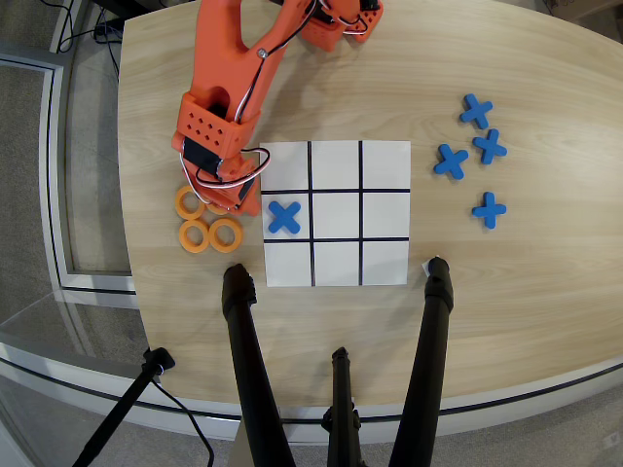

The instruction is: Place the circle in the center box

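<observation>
Four orange circles show on the wood left of the white grid sheet (384, 263): one (187, 202) beside the gripper, one partly hidden by it, two (195, 236) (226, 234) nearer the front. My orange gripper (225, 202) points down right over this cluster and hides whatever lies beneath its tip. From above I cannot make out whether its jaws are open or shut, or whether they hold a ring. The center box (336, 215) has nothing in it. A blue X (283, 216) lies in the cell to its left.
Several blue X pieces (472, 156) lie scattered on the table to the right of the grid. Black tripod legs (248, 360) (428, 360) reach over the table's front edge. The arm's base (341, 19) sits at the back.
</observation>
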`<state>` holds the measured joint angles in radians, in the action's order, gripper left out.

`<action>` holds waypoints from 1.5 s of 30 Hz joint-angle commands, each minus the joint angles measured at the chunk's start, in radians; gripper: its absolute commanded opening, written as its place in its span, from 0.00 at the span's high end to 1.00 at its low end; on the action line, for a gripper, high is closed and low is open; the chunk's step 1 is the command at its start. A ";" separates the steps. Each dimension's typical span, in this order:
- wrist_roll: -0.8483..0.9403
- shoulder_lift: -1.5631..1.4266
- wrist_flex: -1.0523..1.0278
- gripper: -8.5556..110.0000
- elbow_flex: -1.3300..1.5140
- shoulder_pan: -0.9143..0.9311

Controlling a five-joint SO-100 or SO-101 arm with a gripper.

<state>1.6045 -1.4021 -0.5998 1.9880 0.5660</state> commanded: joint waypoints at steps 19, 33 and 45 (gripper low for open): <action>0.092 -0.061 -0.275 0.72 0.015 0.089; 0.107 -0.057 -0.276 0.75 0.029 0.140; 0.155 -0.069 -0.339 0.80 0.031 0.241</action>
<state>1.7411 -1.4696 -0.9004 2.0034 0.7670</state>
